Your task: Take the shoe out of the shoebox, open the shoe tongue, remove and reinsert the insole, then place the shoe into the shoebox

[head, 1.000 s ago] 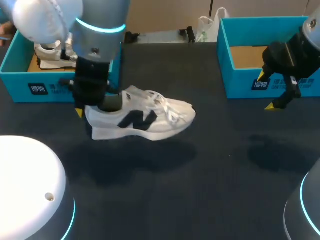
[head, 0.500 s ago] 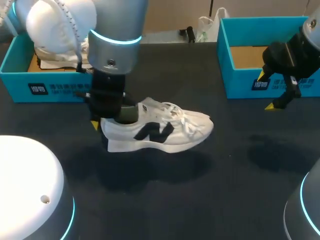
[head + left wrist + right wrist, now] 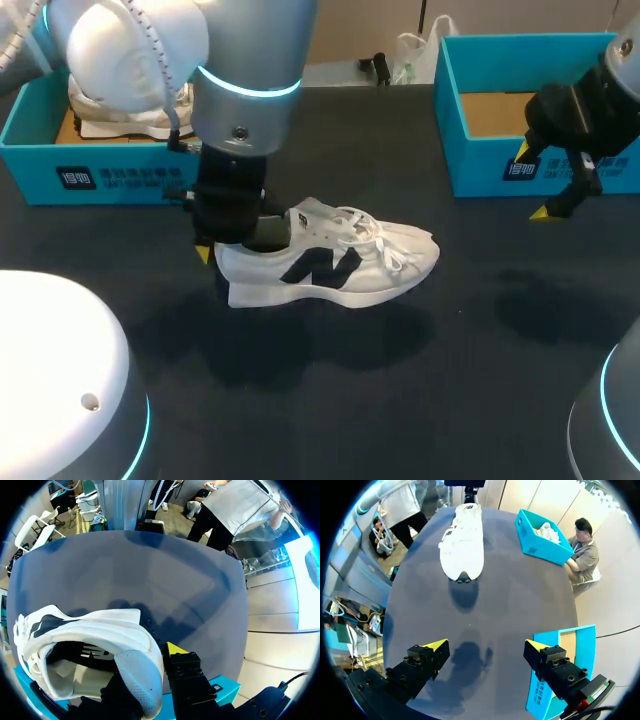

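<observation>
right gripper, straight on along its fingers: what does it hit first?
The right gripper would most likely meet bare table first, short of the shoe ahead of it. Nothing else shows in that line, though depth is hard to judge.

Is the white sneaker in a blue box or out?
Out. The white sneaker hangs above the dark table, clear of the left blue box, heel in the left gripper.

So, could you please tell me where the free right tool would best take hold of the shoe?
Probably at the toe, coming in from the right. The shoe has its toe pointing toward the open right tool, while the left tool clamps the heel, so that end is taken.
</observation>
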Motion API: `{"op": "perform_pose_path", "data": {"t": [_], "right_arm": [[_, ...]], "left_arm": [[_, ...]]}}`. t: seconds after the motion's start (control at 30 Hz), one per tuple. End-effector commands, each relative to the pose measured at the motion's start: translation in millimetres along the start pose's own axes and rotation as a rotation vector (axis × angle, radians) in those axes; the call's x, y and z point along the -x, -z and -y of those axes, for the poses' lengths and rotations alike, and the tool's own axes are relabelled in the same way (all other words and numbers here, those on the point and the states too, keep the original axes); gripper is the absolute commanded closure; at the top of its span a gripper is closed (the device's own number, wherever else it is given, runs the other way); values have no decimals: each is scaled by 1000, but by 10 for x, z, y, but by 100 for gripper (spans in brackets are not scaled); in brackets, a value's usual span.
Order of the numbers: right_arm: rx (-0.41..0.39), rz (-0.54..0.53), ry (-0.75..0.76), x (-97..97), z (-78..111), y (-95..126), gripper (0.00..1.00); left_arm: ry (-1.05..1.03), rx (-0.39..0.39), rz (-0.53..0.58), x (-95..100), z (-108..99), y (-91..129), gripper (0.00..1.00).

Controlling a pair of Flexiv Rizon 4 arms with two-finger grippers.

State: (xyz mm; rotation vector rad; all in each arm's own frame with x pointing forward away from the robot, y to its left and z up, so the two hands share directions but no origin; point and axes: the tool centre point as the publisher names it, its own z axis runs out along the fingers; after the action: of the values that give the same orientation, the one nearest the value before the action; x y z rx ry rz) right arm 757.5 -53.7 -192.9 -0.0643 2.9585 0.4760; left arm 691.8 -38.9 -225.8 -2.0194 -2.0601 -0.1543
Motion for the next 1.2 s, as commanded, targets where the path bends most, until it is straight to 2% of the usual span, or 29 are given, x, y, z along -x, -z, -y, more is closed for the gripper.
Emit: {"op": "perform_pose_path", "data": {"t": [0.03, 0.3, 0.47, 0.73, 0.77, 0.93, 1.2], "right_arm": [[-2, 0, -1, 1, 0, -10, 0], [-2, 0, -1, 1, 0, -10, 0], [-2, 0, -1, 1, 0, -10, 0], [-2, 0, -1, 1, 0, -10, 0], [-2, 0, -1, 1, 0, -10, 0], [-2, 0, -1, 1, 0, -10, 0], [-2, 0, -1, 1, 0, -10, 0]], "left_arm": [[0, 1, 1, -7, 0, 13, 100], [0, 1, 1, -7, 0, 13, 100], [25, 37, 39, 26, 10, -97, 100], [-23, 111, 53, 171, 47, -449, 100], [-49, 92, 64, 178, 48, -495, 100], [-37, 131, 19, 286, 1, -758, 100], [-33, 159, 50, 448, -90, -1064, 100]]}}
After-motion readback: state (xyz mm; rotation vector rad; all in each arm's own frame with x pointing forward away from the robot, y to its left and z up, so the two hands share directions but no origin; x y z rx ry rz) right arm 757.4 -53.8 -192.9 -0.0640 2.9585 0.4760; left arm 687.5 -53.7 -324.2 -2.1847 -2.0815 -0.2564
